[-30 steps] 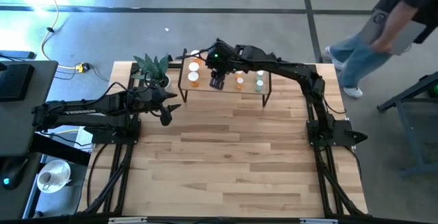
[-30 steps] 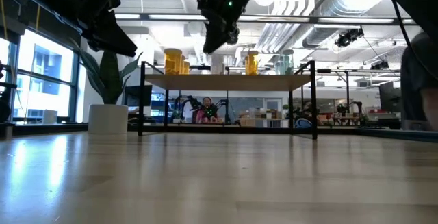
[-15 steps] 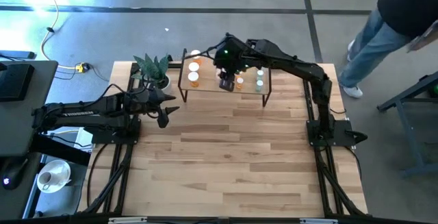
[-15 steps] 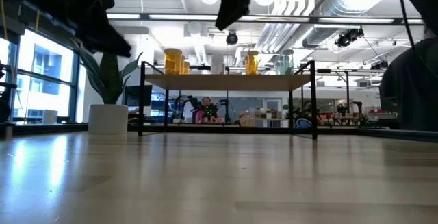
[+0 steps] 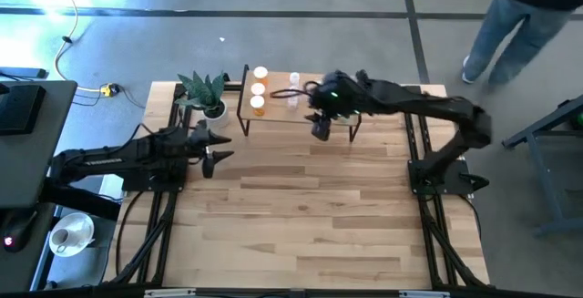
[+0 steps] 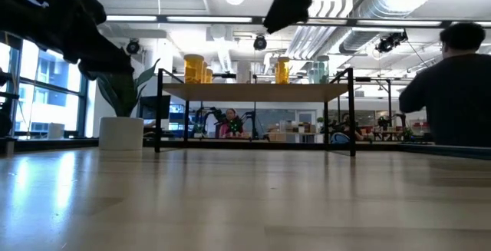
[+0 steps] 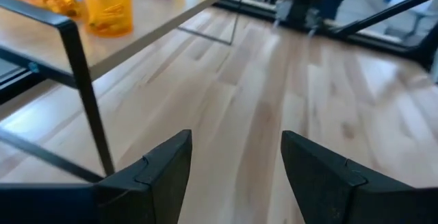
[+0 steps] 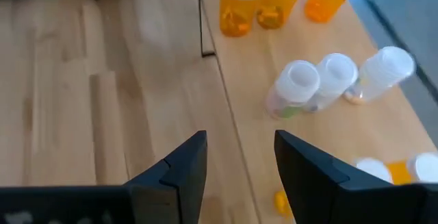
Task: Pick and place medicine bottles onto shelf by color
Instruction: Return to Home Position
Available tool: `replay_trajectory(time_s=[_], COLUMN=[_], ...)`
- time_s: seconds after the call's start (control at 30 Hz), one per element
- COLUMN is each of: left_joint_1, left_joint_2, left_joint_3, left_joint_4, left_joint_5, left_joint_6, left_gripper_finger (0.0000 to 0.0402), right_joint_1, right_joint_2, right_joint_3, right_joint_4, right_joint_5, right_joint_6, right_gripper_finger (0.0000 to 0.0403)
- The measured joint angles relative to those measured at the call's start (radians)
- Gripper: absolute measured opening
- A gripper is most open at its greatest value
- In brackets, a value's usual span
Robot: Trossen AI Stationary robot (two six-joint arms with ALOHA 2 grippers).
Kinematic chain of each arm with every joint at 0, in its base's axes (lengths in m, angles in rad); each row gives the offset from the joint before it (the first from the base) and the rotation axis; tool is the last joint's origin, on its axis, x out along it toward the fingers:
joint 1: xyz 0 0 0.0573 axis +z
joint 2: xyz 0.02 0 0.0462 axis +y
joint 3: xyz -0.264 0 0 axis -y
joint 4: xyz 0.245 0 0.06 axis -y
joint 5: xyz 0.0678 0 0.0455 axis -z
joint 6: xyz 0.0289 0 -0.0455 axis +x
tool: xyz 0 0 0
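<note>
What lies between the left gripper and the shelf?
Bare tabletop only. The left wrist view shows plain wood from the left gripper to a leg of the shelf; the high view agrees.

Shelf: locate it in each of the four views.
High view: shelf at the table's far edge.
Low view: shelf mid-picture, on black legs.
Left wrist view: shelf ahead, board corner and leg.
Right wrist view: shelf below, bearing bottles.
Shared landmark: orange bottles at one end.
</note>
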Motion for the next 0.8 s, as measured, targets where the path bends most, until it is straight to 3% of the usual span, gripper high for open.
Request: replay_trajectory(time_s=[0.47,0.63,0.8], left_joint_1=[0.000,-0.007,-0.011], left_joint_2=[-0.272,-0.309,-0.307], left_joint_3=[-0.113,-0.113,-0.113], left_joint_4=[0.010,0.028,0.026], left_joint_5=[0.025,0.081,0.066], left_joint_6=[0.043,0.057,0.076], left_gripper_finger=[0.0213,0.0213,0.0213], right_joint_1=[0.108,0.130,0.150], right_joint_2=[-0.640,-0.847,-1.016], right_joint_3=[-0.759,-0.992,-1.160], right_joint_4=[0.562,0.705,0.786], right_joint_5=[0.201,0.220,0.219], right_joint_6=[0.121,0.146,0.198], right_gripper_finger=[0.0162,0.0162,0.0162])
